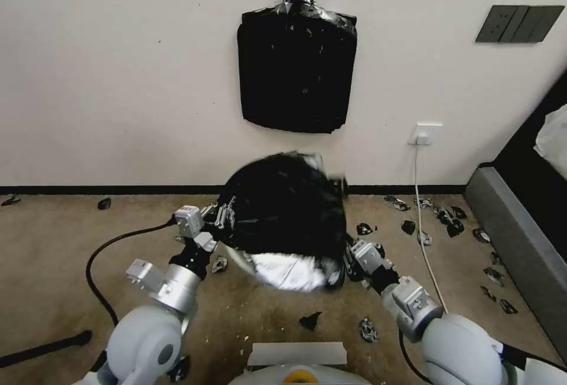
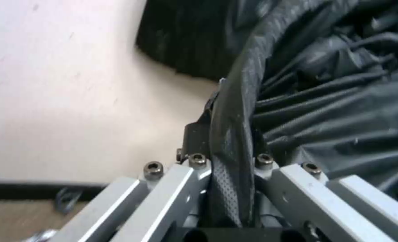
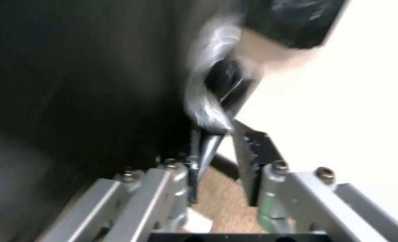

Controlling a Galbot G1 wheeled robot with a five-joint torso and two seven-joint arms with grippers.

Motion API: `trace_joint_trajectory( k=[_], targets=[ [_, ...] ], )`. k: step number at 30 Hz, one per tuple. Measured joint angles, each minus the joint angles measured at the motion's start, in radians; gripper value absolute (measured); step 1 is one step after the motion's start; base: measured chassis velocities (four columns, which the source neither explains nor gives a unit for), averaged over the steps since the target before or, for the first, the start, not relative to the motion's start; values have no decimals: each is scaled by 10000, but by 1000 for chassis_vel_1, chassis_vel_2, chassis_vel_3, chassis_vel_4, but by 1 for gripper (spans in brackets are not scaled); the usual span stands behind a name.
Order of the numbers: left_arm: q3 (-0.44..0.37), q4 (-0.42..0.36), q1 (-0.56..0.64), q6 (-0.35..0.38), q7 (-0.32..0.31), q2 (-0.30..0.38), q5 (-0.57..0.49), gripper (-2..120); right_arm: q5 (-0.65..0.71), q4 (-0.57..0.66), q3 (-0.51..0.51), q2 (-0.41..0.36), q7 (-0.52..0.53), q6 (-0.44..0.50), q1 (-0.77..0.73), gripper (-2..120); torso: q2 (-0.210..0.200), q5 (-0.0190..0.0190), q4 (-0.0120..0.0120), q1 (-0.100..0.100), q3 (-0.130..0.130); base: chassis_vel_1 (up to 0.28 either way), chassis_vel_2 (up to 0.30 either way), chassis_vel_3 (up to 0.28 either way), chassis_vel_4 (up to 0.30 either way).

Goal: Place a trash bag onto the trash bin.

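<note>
**Bag stretched over bin between both end effectors**

Carpeted floor by a white wall: the trash bin [image 1: 289,271] stands in front of the robot, white side showing low. The trash bag [image 1: 283,208] drapes over its top, mouth facing down. Left end effector [image 1: 224,215] pinches the bag edge left of the bin; right end effector [image 1: 348,258] releases film right of the bin. Bag's stretch axis runs left-right; both arms equally near.

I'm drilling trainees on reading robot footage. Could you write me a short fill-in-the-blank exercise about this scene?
1. The left gripper is shut on the black trash ____.
2. The trash bag hangs between the two ____.
3. The flat stack of bags hangs on the ____.

Missing words: bag; grippers; wall
</note>
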Motion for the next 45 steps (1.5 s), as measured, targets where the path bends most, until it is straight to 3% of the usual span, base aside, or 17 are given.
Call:
trace_joint_trajectory(
  k=[7,9,13,15,17,19,29,32,45],
  targets=[
    [-159,-218,-35,1152,-1047,28,-504,4,52,586,1397,182,-889,834,-1753,55,0,-2,-1,0,0,0,0,0,0],
    [-180,-261,-64,1295,-1189,25,-616,4,-63,616,1515,229,-1015,938,-1945,59,0,-2,-1,0,0,0,0,0,0],
    [-276,-384,-194,1845,-1751,50,-1072,4,-978,593,1969,416,-1661,1691,-2653,72,0,-1,-1,0,0,0,0,0,0],
    [-346,-449,-342,2266,-2223,115,-1579,4,-2088,407,2382,544,-2459,2694,-3226,84,0,0,-1,0,0,0,0,0,0],
    [-352,-449,-369,2325,-2294,129,-1646,4,-2335,360,2457,562,-2593,2903,-3320,87,0,-1,-1,0,0,0,0,0,0],
    [-358,-427,-487,2540,-2564,181,-1905,4,-3565,189,2812,650,-3238,3864,-3782,99,0,-1,-1,0,0,0,0,0,0],
    [-306,-558,-533,2781,-2798,178,-2275,4,-5870,-235,2961,943,-3638,4784,-3757,100,0,0,0,0,0,0,0,0,0],
    [-289,-610,-499,2881,-2888,133,-2440,4,-6923,-653,2951,1334,-3560,5073,-3525,100,0,0,0,0,0,0,0,0,0],
    [-205,-591,-537,2978,-3026,106,-2601,4,-7325,-493,2836,1777,-2533,5101,-3449,97,0,1,-1,0,0,0,0,0,0]
  ],
)
